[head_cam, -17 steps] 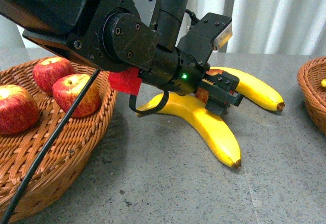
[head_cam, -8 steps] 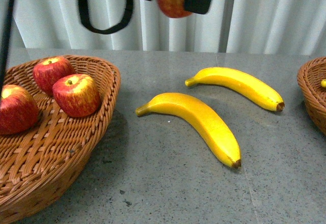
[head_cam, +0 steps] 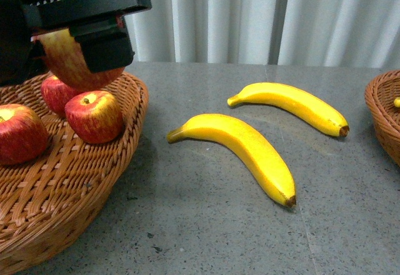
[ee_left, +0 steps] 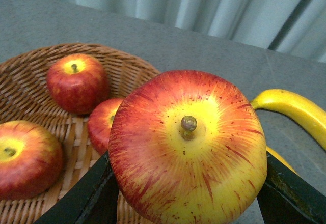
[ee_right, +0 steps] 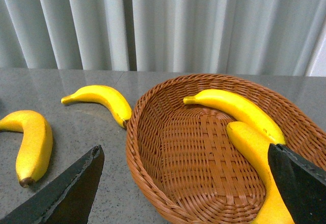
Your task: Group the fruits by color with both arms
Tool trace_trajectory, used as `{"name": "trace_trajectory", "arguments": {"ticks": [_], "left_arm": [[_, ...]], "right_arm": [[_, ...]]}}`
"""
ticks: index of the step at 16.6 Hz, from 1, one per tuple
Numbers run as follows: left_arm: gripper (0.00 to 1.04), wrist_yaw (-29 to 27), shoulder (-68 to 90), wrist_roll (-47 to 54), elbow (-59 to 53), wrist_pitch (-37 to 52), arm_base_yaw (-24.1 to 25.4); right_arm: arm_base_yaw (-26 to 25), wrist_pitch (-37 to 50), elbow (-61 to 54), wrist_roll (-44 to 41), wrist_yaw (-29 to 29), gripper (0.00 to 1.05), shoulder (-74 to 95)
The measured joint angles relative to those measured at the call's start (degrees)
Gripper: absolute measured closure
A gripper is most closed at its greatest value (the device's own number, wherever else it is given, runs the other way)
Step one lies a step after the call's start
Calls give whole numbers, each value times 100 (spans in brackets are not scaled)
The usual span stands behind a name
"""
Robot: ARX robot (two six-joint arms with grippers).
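My left gripper (head_cam: 76, 49) is shut on a red-and-yellow apple (head_cam: 70, 65), held just above the far side of the left wicker basket (head_cam: 119, 162). In the left wrist view the held apple (ee_left: 188, 147) fills the space between the jaws, stem toward the camera. Three apples lie in that basket (head_cam: 95, 115) (head_cam: 22, 134) (head_cam: 57, 94). Two yellow bananas (head_cam: 247, 147) (head_cam: 294, 105) lie on the grey table between the baskets. My right gripper (ee_right: 186, 193) is open and empty over the right basket (ee_right: 153, 152), which holds two bananas (ee_right: 239, 107) (ee_right: 257, 163).
The right basket's rim (head_cam: 382, 119) shows at the front view's right edge. White curtains (head_cam: 262, 19) hang behind the table. The two table bananas also show in the right wrist view (ee_right: 99, 96) (ee_right: 33, 140), beside the right basket.
My left arm lifted the apple from beside the bananas, carried it up and left, and now holds it low over the left basket. The bananas have not moved.
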Motion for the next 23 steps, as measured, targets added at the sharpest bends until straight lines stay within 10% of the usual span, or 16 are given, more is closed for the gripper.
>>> {"name": "trace_trajectory", "arguments": {"ticks": [4,7,19,23], "left_arm": [[38,-632,-240,-380,-544,-63,-35],[8,-828,-262,-455,-588,107,-74],[7,-1027,-1803,-302,-1338,645,-44],[69,1222,-3464,1860,-2931,1504,1429]], "right_arm": [[0,0,0,0,0,7,0],[0,0,0,0,0,7,0],[0,0,0,0,0,7,0],[0,2,0,0,0,7,0]]}}
